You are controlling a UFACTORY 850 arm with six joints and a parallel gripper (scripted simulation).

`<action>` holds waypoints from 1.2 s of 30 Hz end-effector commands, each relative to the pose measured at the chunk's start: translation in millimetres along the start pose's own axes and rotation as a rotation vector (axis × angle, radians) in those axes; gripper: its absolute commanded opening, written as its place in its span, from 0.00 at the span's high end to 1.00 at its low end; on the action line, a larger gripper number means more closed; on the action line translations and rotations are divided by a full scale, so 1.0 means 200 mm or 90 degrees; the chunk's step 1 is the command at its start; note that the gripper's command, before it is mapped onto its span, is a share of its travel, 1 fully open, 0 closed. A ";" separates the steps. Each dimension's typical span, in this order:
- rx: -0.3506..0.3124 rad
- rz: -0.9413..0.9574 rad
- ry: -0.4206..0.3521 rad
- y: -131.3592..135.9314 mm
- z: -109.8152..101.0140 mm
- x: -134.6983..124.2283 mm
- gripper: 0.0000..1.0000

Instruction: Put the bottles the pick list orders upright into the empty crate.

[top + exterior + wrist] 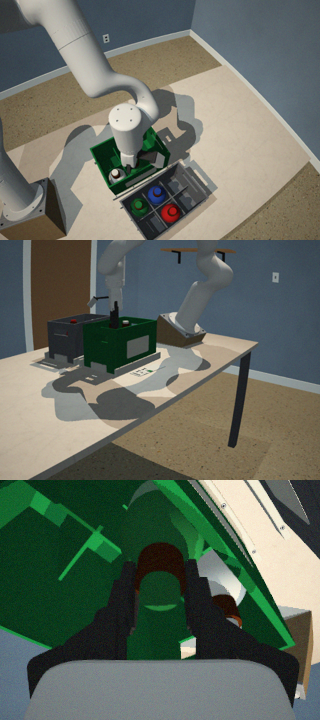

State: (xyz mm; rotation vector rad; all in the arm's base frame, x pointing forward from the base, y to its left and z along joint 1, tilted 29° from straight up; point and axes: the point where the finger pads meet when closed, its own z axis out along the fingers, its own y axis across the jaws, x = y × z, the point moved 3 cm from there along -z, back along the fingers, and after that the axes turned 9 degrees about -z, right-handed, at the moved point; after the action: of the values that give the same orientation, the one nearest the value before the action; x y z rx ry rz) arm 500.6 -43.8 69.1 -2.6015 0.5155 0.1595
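We count two bottles in the green crate (103, 152): our end effector (162, 600) grips the green-labelled bottle (159, 615), beside a white one (115, 174); three bottles stand in the grey crate (196, 184)

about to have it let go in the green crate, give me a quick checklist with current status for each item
1. Tool shut on a bottle: ok, the green bottle sits between the fingers.
2. Bottle inside the green crate: ok, tool reaches below the rim.
3. Bottle upright: ok in the wrist view, cap in line with the body.
4. Bottle resting on the crate floor: cannot tell, its base is hidden.
5. Clear of the white bottle: ok, that one stands in the next cell.
6. Order matches the pick list: cannot tell, too small to read.
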 end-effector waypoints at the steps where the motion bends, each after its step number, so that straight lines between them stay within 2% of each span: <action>1: 0.000 0.000 0.001 0.00 0.00 0.00 1.00; 36: 0.000 0.000 0.001 0.00 0.05 0.00 1.00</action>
State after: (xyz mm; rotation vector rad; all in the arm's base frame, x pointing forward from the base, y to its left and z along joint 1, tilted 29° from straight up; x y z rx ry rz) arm 500.4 -38.9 60.0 -2.6015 0.5155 0.1592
